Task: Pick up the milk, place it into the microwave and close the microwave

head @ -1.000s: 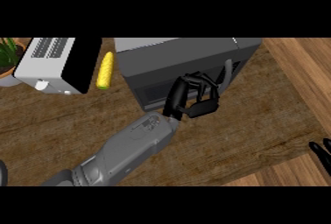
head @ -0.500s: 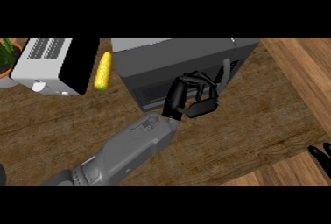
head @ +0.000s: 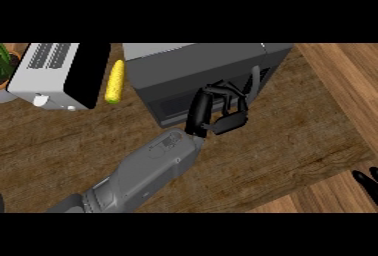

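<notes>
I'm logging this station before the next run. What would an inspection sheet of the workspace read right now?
Surface: dark wood-grain counter.
Job's things: dark grey box-shaped microwave, door appears shut; no milk visible.
Clutter: yellow corn cob lying between the microwave and a white-and-black toaster; green leafy item at the top left edge, cut off.
Hands: left robot hand against the microwave's front, fingers curled, nothing visibly held; right robot hand at the lower right edge, only fingers showing.
Cables: nothing seen.
Surroundings: lighter wooden floor seen beyond the counter.
</notes>
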